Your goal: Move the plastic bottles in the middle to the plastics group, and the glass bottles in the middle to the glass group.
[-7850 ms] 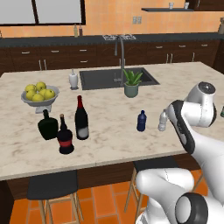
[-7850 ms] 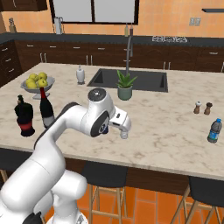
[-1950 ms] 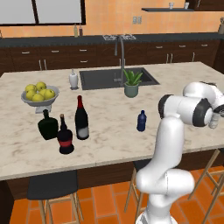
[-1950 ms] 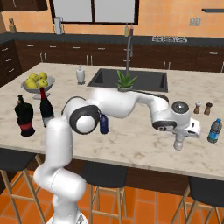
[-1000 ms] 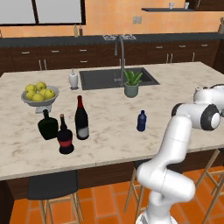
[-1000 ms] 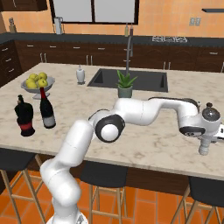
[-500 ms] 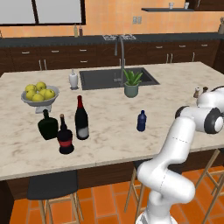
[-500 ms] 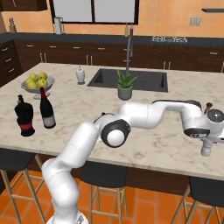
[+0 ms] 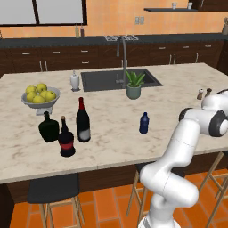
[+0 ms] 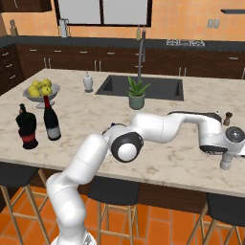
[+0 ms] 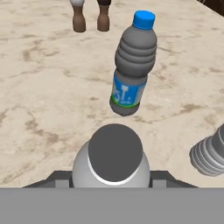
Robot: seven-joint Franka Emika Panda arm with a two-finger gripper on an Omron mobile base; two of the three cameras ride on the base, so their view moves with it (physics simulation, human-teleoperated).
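You see the beige marbled worktop [image 9: 116, 133] stretching well away from the tool [image 10: 228, 160], which hangs at its far right end over a rounded grey bottle with a dark cap [image 11: 115, 154]; you cannot tell its finger gap. Far to its left stands the tall, slim dark wine bottle [image 9: 83, 122]. The small blue bottle [image 9: 144, 123] stands between them.

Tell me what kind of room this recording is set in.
A rendered home kitchen, it seems: a marble island counter with a sink and tap, dark cabinets along the back wall, and a fruit bowl.
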